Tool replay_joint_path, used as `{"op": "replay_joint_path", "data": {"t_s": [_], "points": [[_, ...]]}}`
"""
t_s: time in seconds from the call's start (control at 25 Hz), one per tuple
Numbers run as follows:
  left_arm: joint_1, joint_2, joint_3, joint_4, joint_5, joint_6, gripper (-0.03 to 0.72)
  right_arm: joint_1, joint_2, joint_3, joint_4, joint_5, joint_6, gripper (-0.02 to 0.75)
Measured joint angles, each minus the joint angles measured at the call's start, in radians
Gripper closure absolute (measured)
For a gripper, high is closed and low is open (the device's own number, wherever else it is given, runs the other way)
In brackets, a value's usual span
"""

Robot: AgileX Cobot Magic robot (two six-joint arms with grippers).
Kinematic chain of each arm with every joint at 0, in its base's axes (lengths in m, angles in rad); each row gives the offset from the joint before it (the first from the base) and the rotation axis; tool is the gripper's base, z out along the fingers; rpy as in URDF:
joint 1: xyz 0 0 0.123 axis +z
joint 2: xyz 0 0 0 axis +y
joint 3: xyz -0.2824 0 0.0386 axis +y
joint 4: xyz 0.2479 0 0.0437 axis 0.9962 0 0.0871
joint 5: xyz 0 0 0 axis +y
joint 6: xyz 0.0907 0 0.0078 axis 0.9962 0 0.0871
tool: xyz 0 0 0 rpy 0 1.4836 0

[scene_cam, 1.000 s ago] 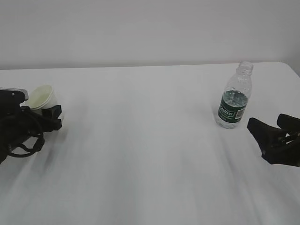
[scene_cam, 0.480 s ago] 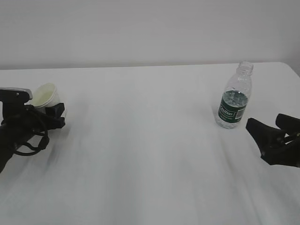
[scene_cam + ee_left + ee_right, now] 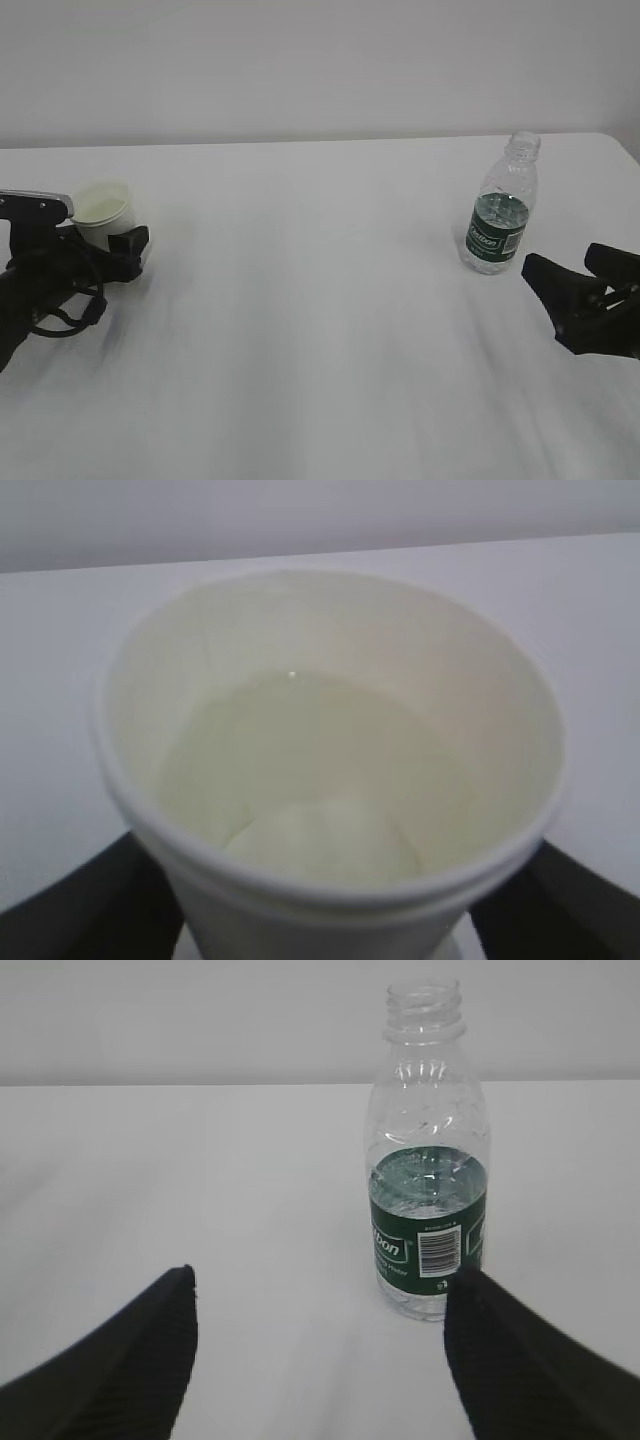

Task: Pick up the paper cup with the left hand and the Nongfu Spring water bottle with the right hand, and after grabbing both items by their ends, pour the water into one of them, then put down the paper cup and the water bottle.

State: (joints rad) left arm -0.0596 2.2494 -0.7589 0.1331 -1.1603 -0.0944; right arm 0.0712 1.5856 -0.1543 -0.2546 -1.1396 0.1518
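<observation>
L gripper (image 3: 128, 247) sits spread around the cup (image 3: 102, 208), which stands upright between its jaws w/ liquid inside; back straight out, no tilt, or it spills. R gripper (image 3: 585, 275) is spread and empty, bottle (image 3: 500, 206) standing just ahead, apart.

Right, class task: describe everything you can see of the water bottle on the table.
The water bottle is small, clear ribbed plastic, with an open threaded neck and no cap. A dark green label band with white lettering and a barcode wraps its lower half. Water fills it to about the label's top. It stands upright on the white table, toward the far right side. Nothing touches it; the right gripper sits open just short of it.
</observation>
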Motion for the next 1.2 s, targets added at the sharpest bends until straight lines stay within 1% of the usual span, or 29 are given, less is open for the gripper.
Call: {"op": "replay_joint_path", "data": {"t_s": [0.08, 0.24, 0.64, 0.88, 1.04, 1.2], "points": [[0.0, 0.0, 0.0, 0.002, 0.0, 0.0, 0.089, 0.0, 0.0, 0.0, 0.0, 0.0, 0.0, 0.152], [0.0, 0.0, 0.004, 0.007, 0.0, 0.0, 0.082, 0.0, 0.0, 0.0, -0.004, 0.0, 0.0, 0.152], [0.0, -0.067, 0.079, -0.004, 0.004, 0.0, 0.081, 0.0, 0.0, 0.0, -0.004, -0.002, 0.0, 0.153], [0.0, -0.116, 0.166, -0.004, 0.004, 0.0, 0.084, 0.0, 0.0, 0.0, -0.006, -0.002, 0.0, 0.152], [0.0, -0.16, 0.24, -0.004, 0.004, 0.0, 0.089, 0.0, 0.0, 0.0, -0.031, -0.002, 0.0, 0.152], [0.0, -0.206, 0.326, -0.004, 0.004, 0.0, 0.094, 0.0, 0.0, 0.0, -0.077, -0.002, 0.041, 0.152]]}}
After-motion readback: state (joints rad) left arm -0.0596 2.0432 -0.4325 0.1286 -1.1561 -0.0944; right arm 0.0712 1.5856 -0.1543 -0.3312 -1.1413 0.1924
